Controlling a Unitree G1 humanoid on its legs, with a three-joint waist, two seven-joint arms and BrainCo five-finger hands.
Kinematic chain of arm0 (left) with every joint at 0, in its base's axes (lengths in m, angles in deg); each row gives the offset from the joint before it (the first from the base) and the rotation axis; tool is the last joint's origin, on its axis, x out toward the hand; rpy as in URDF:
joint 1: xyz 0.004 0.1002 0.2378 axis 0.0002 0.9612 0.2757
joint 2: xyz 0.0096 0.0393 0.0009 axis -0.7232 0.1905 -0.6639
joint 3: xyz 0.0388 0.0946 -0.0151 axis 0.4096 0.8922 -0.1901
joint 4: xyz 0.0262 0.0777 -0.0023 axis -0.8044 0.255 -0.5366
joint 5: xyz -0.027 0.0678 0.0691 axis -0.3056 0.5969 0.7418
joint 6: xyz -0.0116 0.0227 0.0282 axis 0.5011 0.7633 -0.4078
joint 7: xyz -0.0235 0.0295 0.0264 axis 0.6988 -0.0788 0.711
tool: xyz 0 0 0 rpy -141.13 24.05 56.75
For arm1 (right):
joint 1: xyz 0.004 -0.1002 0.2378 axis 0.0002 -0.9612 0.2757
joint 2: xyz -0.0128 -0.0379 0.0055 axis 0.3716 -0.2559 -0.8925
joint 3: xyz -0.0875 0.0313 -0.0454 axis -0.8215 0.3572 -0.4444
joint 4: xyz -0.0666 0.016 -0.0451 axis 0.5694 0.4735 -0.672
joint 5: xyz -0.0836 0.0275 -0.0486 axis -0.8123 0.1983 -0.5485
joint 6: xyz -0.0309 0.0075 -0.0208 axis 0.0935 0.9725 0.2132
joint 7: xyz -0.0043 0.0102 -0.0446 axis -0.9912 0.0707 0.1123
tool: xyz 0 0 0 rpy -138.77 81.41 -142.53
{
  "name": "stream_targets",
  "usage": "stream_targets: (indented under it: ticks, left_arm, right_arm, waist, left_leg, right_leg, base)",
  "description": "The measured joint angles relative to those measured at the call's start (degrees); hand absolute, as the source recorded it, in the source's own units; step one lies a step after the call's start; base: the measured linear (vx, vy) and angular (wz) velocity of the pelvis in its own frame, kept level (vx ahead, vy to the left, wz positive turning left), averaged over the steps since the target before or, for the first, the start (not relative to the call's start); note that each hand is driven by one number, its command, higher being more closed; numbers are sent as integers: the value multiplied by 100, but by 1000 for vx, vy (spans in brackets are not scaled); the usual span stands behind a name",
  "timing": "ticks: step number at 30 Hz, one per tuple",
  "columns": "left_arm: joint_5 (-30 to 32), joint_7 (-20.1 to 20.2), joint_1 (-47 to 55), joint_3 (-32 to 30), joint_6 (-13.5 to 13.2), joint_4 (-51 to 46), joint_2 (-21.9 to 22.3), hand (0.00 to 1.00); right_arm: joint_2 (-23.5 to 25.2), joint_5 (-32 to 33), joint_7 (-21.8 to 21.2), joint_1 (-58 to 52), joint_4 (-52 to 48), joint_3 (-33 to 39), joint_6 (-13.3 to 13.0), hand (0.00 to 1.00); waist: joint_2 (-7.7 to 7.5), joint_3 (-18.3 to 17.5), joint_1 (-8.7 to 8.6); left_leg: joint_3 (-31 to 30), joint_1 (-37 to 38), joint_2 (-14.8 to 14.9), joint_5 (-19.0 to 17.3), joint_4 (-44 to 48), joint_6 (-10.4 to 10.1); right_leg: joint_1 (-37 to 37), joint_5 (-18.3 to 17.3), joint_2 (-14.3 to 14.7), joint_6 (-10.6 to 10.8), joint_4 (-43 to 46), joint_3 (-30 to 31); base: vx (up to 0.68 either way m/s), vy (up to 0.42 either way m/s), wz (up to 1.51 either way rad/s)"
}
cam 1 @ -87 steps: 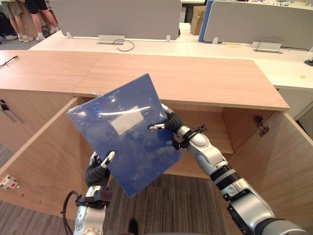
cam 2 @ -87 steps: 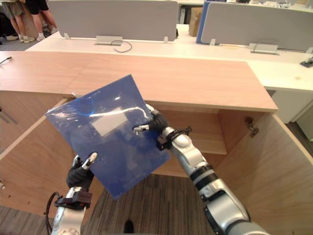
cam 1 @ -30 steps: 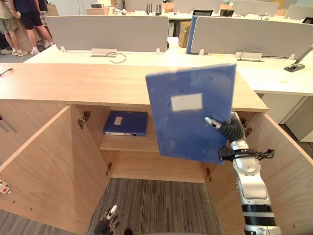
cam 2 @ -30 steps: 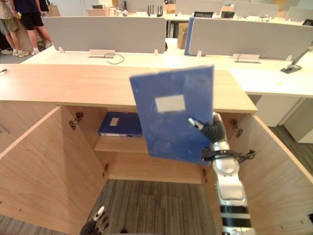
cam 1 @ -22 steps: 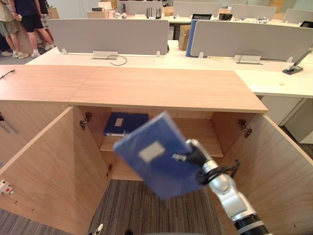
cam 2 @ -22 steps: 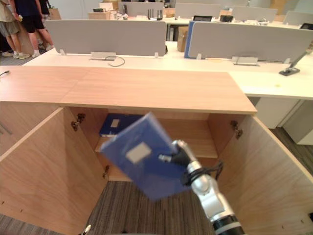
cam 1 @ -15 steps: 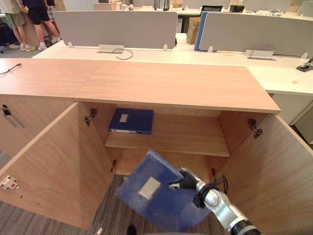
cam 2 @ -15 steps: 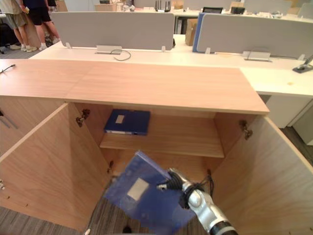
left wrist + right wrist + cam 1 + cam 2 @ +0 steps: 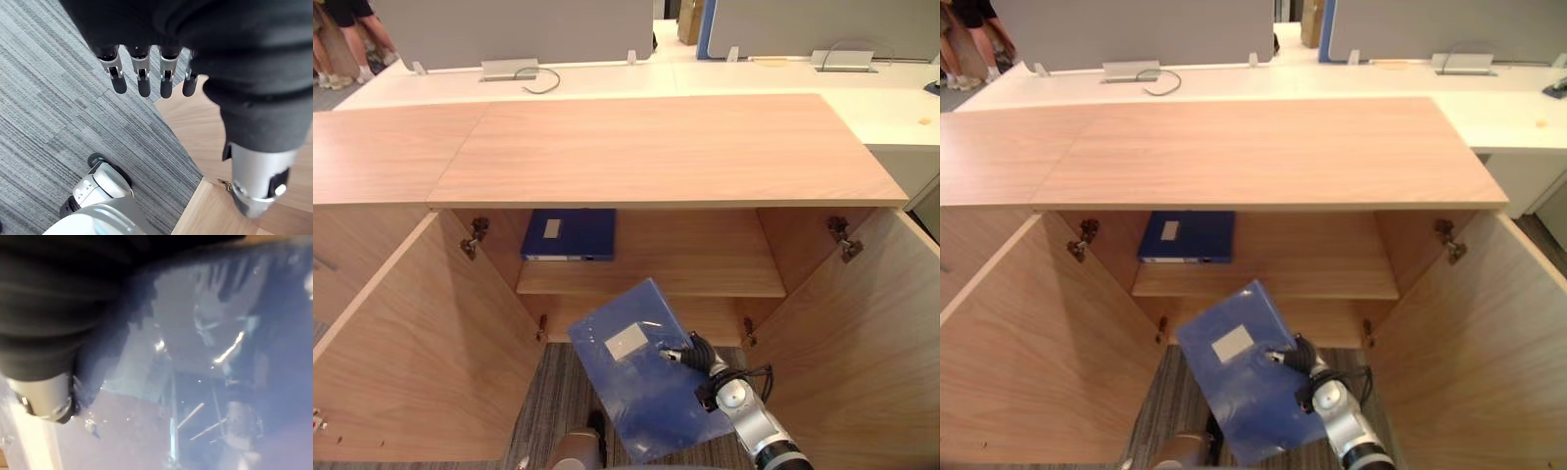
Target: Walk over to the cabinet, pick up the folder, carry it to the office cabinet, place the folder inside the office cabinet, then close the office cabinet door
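two doors of a light wooden office cabinet point(image 9: 656, 147) stand swung wide, the left door point(image 9: 421, 343) and the right door point(image 9: 862, 333) angled out toward the robot. one inner wooden shelf point(image 9: 705, 279) splits the inside into an upper and a lower compartment. on that shelf, at its left end, a second dark blue folder with a small pale label point(image 9: 569, 234) lies flat.

the task's thing, a blue plastic folder with a pale rectangular label point(image 9: 641, 392), is in the robot's right hand point(image 9: 698, 354), low down in front of the lower compartment and between the two doors. it is tilted, label side up, one corner toward the shelf and the opposite corner toward the robot. its far corner shows against the shelf's front edge; whether it has crossed into the opening i cannot tell. the right hand grasps the blue plastic folder at its right edge, the thumb laid on the glossy face; the right wrist view has that thumb point(image 9: 44, 399) against the shiny blue cover.

the left hand point(image 9: 142, 73) hangs released over grey ribbed carpet point(image 9: 58, 98), fingers straight and holding nothing, close to a wooden edge.

behind the cabinet run white desks point(image 9: 607, 78) with grey partition screens point(image 9: 509, 29), and a person's legs point(image 9: 337, 34) show at the far left.
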Motion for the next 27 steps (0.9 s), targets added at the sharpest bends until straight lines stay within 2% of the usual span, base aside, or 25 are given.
stream_targets:
  ticks: [2,4,5,6,7,8,9,10,11,12,13,15,17,18,19,20,21,23,25,27]
  left_arm:
    - [12,-5,-4,0,-1,-28,8,0]
    - [13,-12,2,29,-1,-58,26,0]
    - [12,-13,6,35,0,-71,42,0]
    - [10,-20,30,33,-2,-117,107,0]
    - [-8,-49,133,36,-1,-233,211,0]
    - [-9,-51,173,49,-2,-280,233,0]
    - [-6,-52,206,78,-1,-333,234,0]
    - [2,-53,211,102,1,-333,224,0]
    - [14,-52,219,118,6,-335,229,0]
    - [43,-47,248,121,18,-354,225,0]
    - [94,-42,250,122,39,-362,220,0]
    - [250,-18,244,141,72,-470,206,0]
    - [266,2,273,146,98,-465,187,0]
    - [268,8,304,147,106,-469,144,0]
    - [283,9,330,136,108,-489,93,0]
    - [314,11,348,116,132,-457,-44,0]
    - [339,12,397,119,184,-444,30,0]
    - [337,18,424,121,209,-446,157,0]
    - [337,23,410,96,220,-448,196,0]
    - [338,25,401,78,224,-452,184,0]
  right_arm:
    - [72,33,1,84,1,12,11,100]
    - [132,36,8,114,16,33,48,100]
    - [129,36,8,115,28,36,56,100]
    - [93,32,14,138,117,40,62,100]
    - [80,8,14,201,332,73,144,100]
    - [80,0,14,199,372,92,174,100]
    - [86,0,14,195,418,127,198,100]
    - [85,0,12,194,432,151,216,100]
    - [88,10,17,196,432,155,236,100]
    - [105,39,20,217,429,157,233,100]
    - [149,93,21,227,428,161,231,100]
    - [306,346,15,212,347,265,238,100]
    - [350,662,18,92,154,332,247,100]
    - [421,951,26,20,90,493,248,100]
    - [474,1111,60,20,75,558,248,100]
    - [550,1458,148,6,5,676,248,100]
    - [507,1781,201,-5,-19,815,254,100]
    - [431,2392,258,-26,-160,1015,252,100]
    - [430,2853,348,-53,-360,1287,253,100]
    - [421,3359,429,-147,-587,1573,247,100]
  waist:
    - [29,-16,5]
    - [52,-34,80]
    - [74,-49,102]
    - [142,-84,162]
    - [223,-132,191]
    - [235,-139,185]
    - [246,-141,147]
    - [239,-139,133]
    - [254,-144,130]
    - [284,-159,124]
    - [294,-156,121]
    - [350,-9,116]
    - [364,103,93]
    - [247,139,105]
    - [139,176,106]
    - [-61,234,103]
    - [55,176,117]
    - [225,141,72]
    - [260,210,-30]
    - [234,245,-71]
  left_leg:
    - [112,30,-70,-52,-22,85]
    - [277,234,-168,-37,-235,160]
    - [322,296,-194,-40,-308,193]
    - [442,447,-245,-68,-482,278]
    - [523,772,-293,-29,-816,318]
    - [546,907,-334,10,-898,341]
    - [574,1115,-405,-11,-971,397]
    - [584,1222,-436,-47,-1011,431]
    - [595,1408,-451,-130,-1018,481]
    - [620,1529,-413,-182,-991,589]
    - [616,1538,-374,-220,-932,657]
    - [577,1509,-68,-467,-595,701]
    - [553,1502,102,-690,-288,627]
    - [550,1495,93,-875,-17,550]
    - [550,1477,31,-986,139,487]
    - [548,1432,-100,-1238,477,403]
    - [512,1277,64,-1445,802,303]
    - [449,994,210,-1568,1049,243]
    - [310,761,235,-1646,1281,179]
    - [138,461,232,-1798,1635,160]
  right_leg:
    - [-27,65,-116,101,-15,27]
    - [-56,175,-282,275,23,101]
    - [-91,187,-352,295,111,113]
    - [-281,186,-447,295,464,146]
    - [-613,184,-622,289,1321,123]
    - [-756,184,-712,265,1736,83]
    - [-938,216,-883,147,2334,-65]
    - [-1038,285,-1008,-103,2712,-237]
    - [-1134,517,-1231,-557,3239,-704]
    - [-1229,662,-1417,-823,3625,-1012]
    - [-1281,524,-1438,-825,3764,-1114]
    - [-1569,-67,-1167,-646,3808,-1336]
    - [-1675,-127,-976,-494,3384,-1525]
    - [-1634,-78,-949,-479,2893,-1644]
    - [-1630,120,-976,-504,2666,-1694]
    - [-1628,279,-1103,-308,2457,-1742]
    - [-1619,188,-974,-270,2460,-1748]
    - [-1762,104,-857,-310,2492,-1832]
    - [-1903,-26,-866,-327,2669,-1935]
    - [-2052,-269,-1016,-320,3048,-2083]
  base:
    - [91,104,-23]
    - [98,74,-31]
    - [121,109,-36]
    - [141,136,-57]
    - [149,159,-56]
    - [174,205,-35]
    - [139,188,-5]
    - [141,183,-2]
    - [150,161,-13]
    - [149,144,-16]
    - [153,129,-14]
    - [64,24,-3]
    - [18,-55,10]
    - [15,-101,15]
    - [7,-154,11]
    - [17,-186,-5]
    - [30,-193,-5]
    - [55,-127,3]
    - [54,-104,25]
    - [63,-74,44]
